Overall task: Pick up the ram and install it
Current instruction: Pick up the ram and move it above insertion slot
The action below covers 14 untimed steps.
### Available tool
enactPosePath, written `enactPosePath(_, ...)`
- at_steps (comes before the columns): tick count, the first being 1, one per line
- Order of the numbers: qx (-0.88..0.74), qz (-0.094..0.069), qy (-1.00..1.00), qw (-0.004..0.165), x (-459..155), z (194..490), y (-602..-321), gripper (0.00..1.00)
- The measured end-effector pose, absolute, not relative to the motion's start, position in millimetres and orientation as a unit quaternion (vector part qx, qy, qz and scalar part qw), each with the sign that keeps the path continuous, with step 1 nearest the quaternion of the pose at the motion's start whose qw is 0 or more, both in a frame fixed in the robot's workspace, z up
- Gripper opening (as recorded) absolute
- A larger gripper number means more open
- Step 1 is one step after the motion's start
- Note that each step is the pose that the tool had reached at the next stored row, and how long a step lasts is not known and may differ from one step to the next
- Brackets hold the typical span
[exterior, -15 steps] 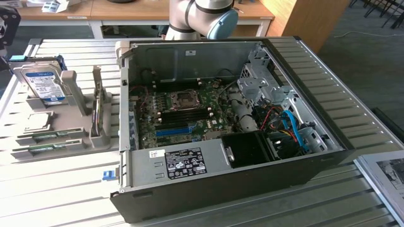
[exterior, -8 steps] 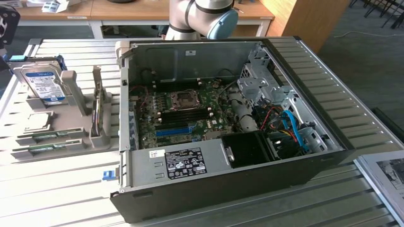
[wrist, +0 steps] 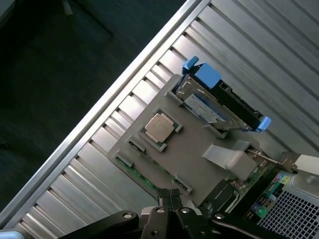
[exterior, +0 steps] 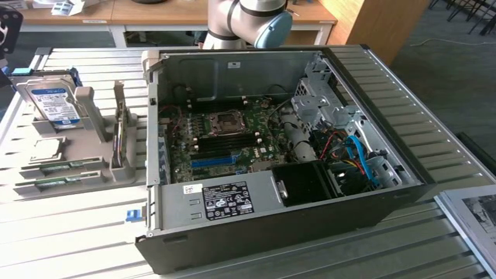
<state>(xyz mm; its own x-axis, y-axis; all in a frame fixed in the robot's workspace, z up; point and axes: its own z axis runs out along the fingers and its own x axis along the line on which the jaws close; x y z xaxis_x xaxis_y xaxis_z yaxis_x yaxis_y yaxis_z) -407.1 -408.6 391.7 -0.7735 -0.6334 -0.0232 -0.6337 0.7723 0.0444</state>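
Note:
Two green ram sticks (exterior: 53, 167) lie flat in slots at the near edge of a grey holder (exterior: 85, 174), to the exterior view's left of the open computer case (exterior: 271, 145). An expansion card (exterior: 118, 136) stands on edge in a bracket on the same holder. In the wrist view, one flat ram stick (wrist: 135, 173) shows along the holder's edge (wrist: 199, 164). My gripper (wrist: 169, 200) hangs well above the holder, its two dark fingers together with nothing between them. The motherboard (exterior: 225, 136) with its blue slot (exterior: 211, 161) lies exposed inside the case.
A silver hard drive (exterior: 53, 104) in a blue bracket stands at the holder's far end, with a CPU chip (exterior: 48, 150) beside it. The robot arm (exterior: 248, 23) rises behind the case. Everything rests on a ribbed metal table (exterior: 78, 232), whose edge (wrist: 124, 84) borders dark floor.

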Motion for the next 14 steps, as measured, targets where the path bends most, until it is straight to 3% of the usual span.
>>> enactPosePath(14,-0.434,0.025,0.900,0.001,-407.1,391.7,-408.6,0.10)
